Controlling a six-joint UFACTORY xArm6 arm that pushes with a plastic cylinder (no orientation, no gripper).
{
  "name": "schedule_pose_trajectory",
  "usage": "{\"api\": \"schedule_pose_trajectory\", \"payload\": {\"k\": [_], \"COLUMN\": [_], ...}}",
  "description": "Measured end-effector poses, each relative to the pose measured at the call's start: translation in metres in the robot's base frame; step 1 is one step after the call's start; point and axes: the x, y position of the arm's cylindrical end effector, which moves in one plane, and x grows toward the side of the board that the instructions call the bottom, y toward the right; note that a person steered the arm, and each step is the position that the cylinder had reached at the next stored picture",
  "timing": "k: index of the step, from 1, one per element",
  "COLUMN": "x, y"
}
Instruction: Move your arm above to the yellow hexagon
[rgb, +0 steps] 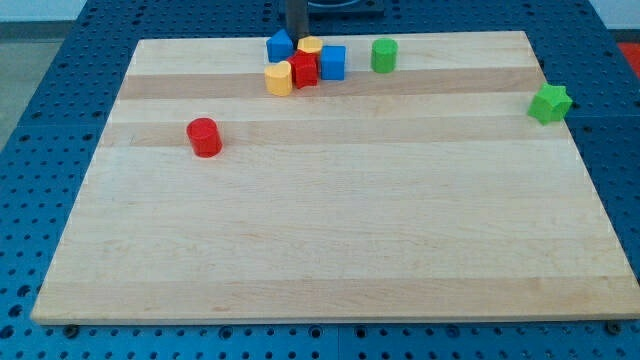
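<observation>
The yellow hexagon (310, 46) sits near the view's top edge of the wooden board (330, 230), in a tight cluster of blocks. The dark rod comes down from the view's top, and my tip (297, 35) is just above and left of the hexagon, between it and a blue triangle-like block (281, 46). The tip's very end is partly hidden behind these blocks. A red block (304, 68), shape unclear, touches the hexagon from below. A blue cube (333, 62) is at its lower right. A second yellow block (279, 78) lies at the cluster's lower left.
A green cylinder (384, 55) stands right of the cluster. A green star (549, 103) lies at the board's right edge. A red cylinder (204, 137) stands alone at the left. A blue perforated table surrounds the board.
</observation>
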Motion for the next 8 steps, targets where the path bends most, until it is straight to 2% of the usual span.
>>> {"api": "schedule_pose_trajectory", "payload": {"k": [2, 4, 6, 8], "x": [0.016, 0.017, 0.002, 0.012], "y": [-0.008, -0.010, -0.048, -0.048]}}
